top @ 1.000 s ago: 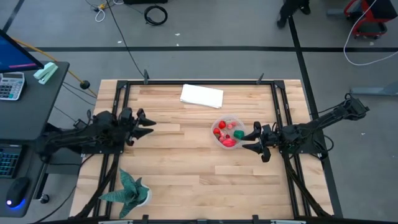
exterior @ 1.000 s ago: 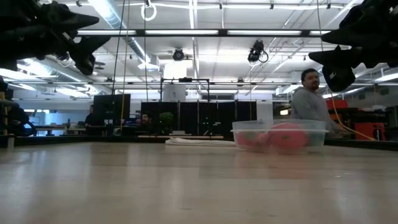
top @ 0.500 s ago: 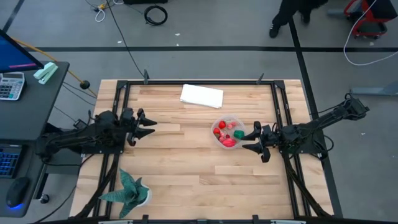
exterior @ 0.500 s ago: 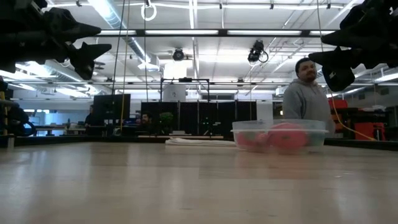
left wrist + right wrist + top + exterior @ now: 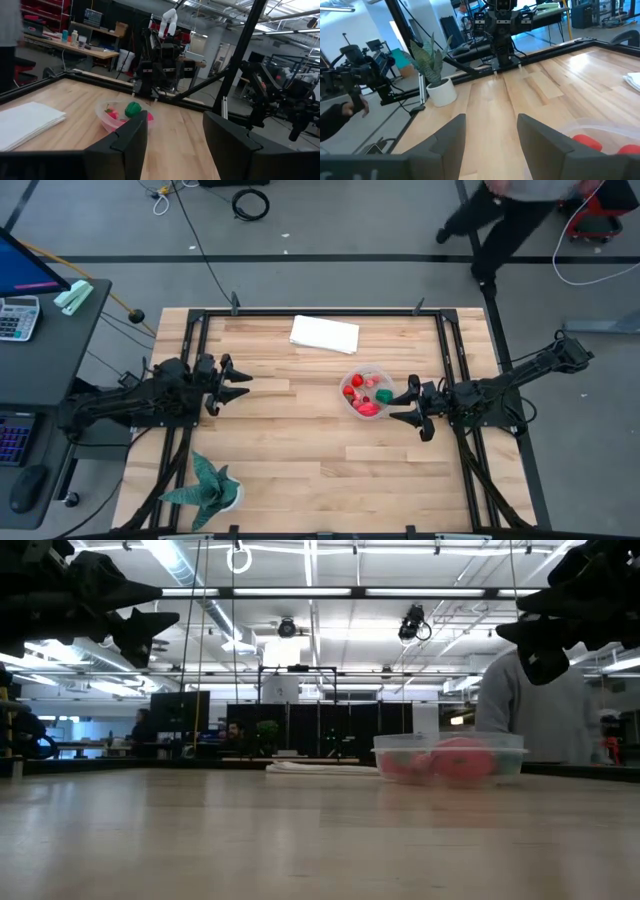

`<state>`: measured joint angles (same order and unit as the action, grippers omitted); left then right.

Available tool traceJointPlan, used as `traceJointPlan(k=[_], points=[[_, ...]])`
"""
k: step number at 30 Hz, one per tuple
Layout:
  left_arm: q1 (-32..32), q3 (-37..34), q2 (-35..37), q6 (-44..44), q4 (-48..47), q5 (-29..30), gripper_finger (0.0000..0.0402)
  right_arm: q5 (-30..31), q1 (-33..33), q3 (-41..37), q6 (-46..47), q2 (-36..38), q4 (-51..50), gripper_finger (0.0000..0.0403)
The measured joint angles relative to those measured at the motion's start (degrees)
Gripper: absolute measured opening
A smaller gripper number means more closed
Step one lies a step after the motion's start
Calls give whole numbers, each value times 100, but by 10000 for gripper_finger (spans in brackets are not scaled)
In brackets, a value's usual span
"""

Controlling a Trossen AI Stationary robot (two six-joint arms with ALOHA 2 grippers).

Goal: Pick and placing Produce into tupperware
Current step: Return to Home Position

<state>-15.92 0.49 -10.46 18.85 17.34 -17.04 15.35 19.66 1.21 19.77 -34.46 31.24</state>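
Homing step. The right gripper [image 5: 405, 408], fingers spread and empty, is hovering just beside the clear tub [image 5: 367, 370], with the toy produce [image 5: 362, 392] lying inside. We are advising: lift clear before swinging, so as not to nudge the tub. The left gripper [image 5: 235, 385] is also spread, well apart from it. In the low view the produce is blurring into pink blobs, so the count is unclear.

White cloth [image 5: 324, 333] and potted plant [image 5: 208, 483] on table [image 5: 300, 450].

The left arm [image 5: 140, 395] and right arm [image 5: 495, 392] are matte black, slim and jointed, each ending in broad dark jaws.
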Motion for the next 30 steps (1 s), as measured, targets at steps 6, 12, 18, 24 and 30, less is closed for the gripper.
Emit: traceJointPlan(k=[6,12,18,24,30], points=[[0,0,0,-1,-2,1,192,0,2,0,0,0,2,187],[0,0,0,0,-2,2,193,-2,2,0,0,0,2,187],[0,0,0,-2,-4,2,199,-2,2,0,0,0,4,187],[0,0,0,0,-4,2,192,-4,2,0,0,0,4,187],[0,0,0,0,-4,2,193,-4,2,0,0,0,4,187]])
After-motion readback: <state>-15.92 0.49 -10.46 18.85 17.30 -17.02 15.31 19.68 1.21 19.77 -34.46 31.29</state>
